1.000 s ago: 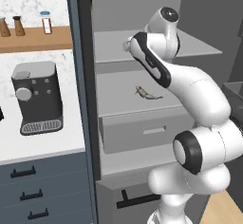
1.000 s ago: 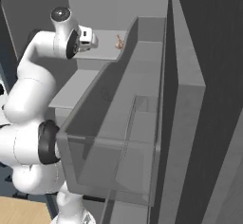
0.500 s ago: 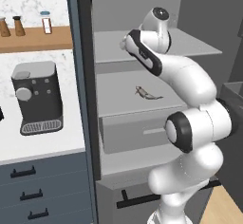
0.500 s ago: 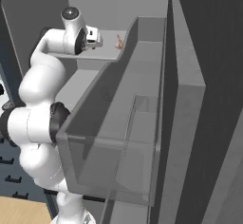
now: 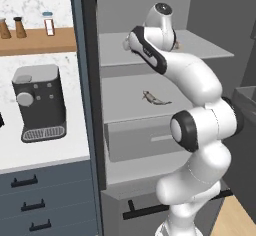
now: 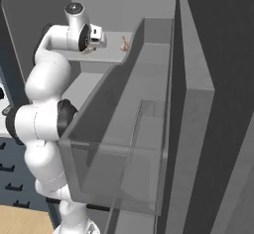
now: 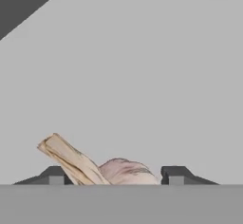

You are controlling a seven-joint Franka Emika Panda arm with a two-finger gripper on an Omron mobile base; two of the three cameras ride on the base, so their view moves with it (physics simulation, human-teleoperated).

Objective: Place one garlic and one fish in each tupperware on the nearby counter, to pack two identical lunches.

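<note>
In the left base view, the arm is reaching onto the upper shelf (image 5: 210, 50) of an open cabinet, where its own wrist is covering the claw; a fish (image 5: 155, 99) is lying on the shelf below, its long axis running along that shelf. In the right base view, the gripper (image 6: 105, 40) is pointing across the shelf at a garlic (image 6: 125, 43) just beside its tips, though contact is too small to judge. In the hand view, the garlic (image 7: 124, 171) is sitting between the two fingertips (image 7: 174, 174), papery stalk slanting toward the left one; the jaws are bracketing it part-spread, and whether they are already pinching cannot be told, as the bulb's underside is cut off.
</note>
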